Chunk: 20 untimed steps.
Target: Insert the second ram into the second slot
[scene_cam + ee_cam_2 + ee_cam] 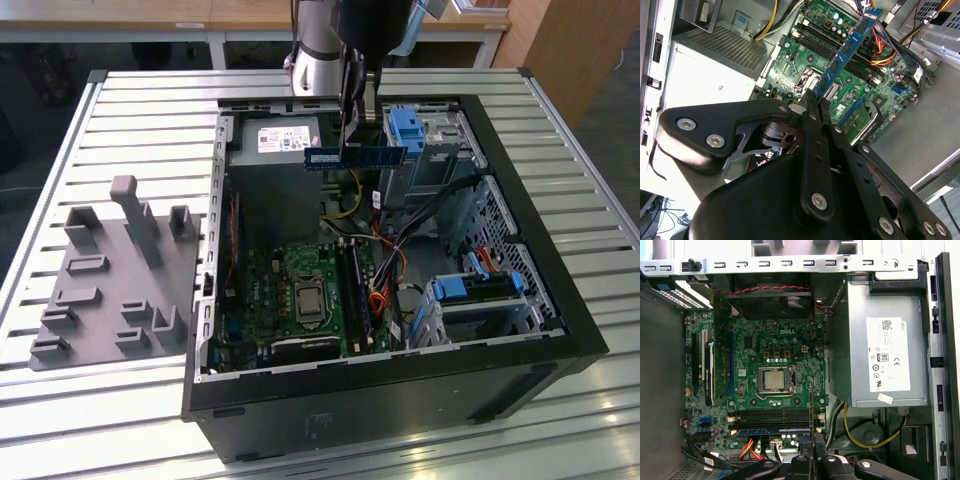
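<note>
Gripper [355,143] pinches the second ram [386,155] mid-length; we log it level above the open case [400,410], near the power supply [270,175], which carries a white printed label [283,138].

The second ram [355,156] is blue-green with a row of dark chips and a small pale label. The gripper [815,100] is matt black, dotted with silver screw heads. The motherboard [775,347] is deep green, speckled with silvery solder points; it carries black slots, one blue slot [731,365] and a silvery processor [774,381]. The power supply [855,355] is plain grey with a white label. Yellow cables [845,420] and a twisted red-and-black wire [765,288] show near it. The case [400,400] is black, its drive-bay tabs [405,125] bright blue. The worktop [130,110] is silvery with ribbed stripes, and the fixture plate [110,270] on it is flat grey
</note>
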Each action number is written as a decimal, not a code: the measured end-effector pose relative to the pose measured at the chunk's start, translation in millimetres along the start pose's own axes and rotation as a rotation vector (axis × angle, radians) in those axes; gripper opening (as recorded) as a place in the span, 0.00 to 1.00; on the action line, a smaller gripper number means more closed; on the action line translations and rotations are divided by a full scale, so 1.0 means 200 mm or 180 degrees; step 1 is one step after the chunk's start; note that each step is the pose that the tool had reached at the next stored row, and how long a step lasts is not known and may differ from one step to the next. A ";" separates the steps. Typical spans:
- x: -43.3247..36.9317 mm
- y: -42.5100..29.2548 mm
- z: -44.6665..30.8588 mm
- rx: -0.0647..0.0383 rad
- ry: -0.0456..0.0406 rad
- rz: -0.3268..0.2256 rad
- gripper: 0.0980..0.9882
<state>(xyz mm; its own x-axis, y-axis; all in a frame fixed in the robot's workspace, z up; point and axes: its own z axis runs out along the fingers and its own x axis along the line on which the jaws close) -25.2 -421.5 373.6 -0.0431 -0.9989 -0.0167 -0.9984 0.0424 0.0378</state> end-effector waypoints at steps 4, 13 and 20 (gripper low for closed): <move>0.000 0.000 0.000 0.0000 -0.0001 0.0017 0.04; 0.000 0.000 0.000 0.0001 -0.0002 0.0057 0.04; 0.000 0.000 0.000 0.0002 -0.0004 0.0099 0.04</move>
<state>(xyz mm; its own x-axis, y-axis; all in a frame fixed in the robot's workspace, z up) -25.2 -421.5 373.6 -0.0742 -0.9971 -0.0168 -0.9966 0.0735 0.0377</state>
